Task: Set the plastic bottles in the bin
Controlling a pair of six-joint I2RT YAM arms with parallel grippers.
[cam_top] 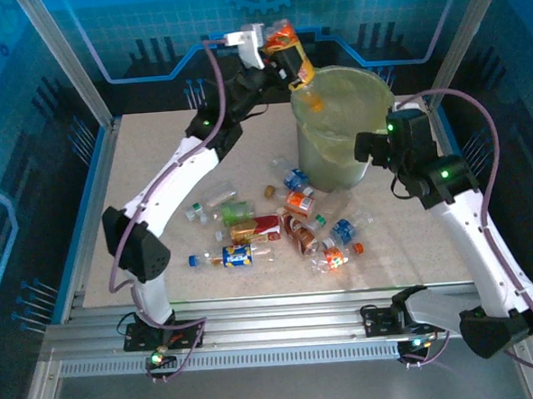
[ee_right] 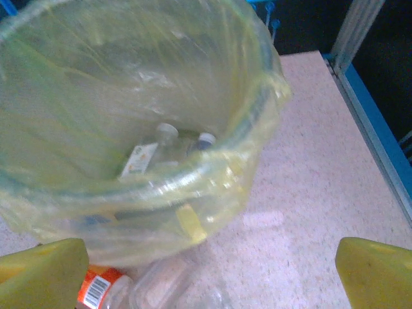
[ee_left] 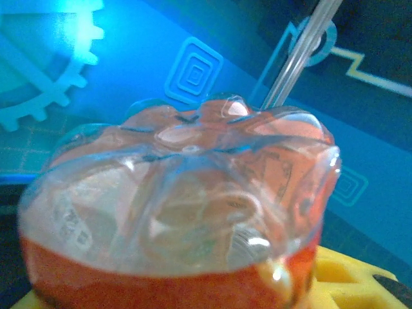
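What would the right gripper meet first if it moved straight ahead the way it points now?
Probably the bin: its bag-lined wall stands straight ahead of the right gripper. A clear bottle lies lower at its foot and might touch first; depth is unclear.

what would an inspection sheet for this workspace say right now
surface: pale speckled table
job's things: loose bottles heaped in front of the bin; two bottles lie inside it
clutter: nothing seen
grippers: left gripper shut on an orange-label bottle above the bin's rim; right gripper open beside the bin
cables: purple cables run along both arms
surroundings: blue panels, metal frame
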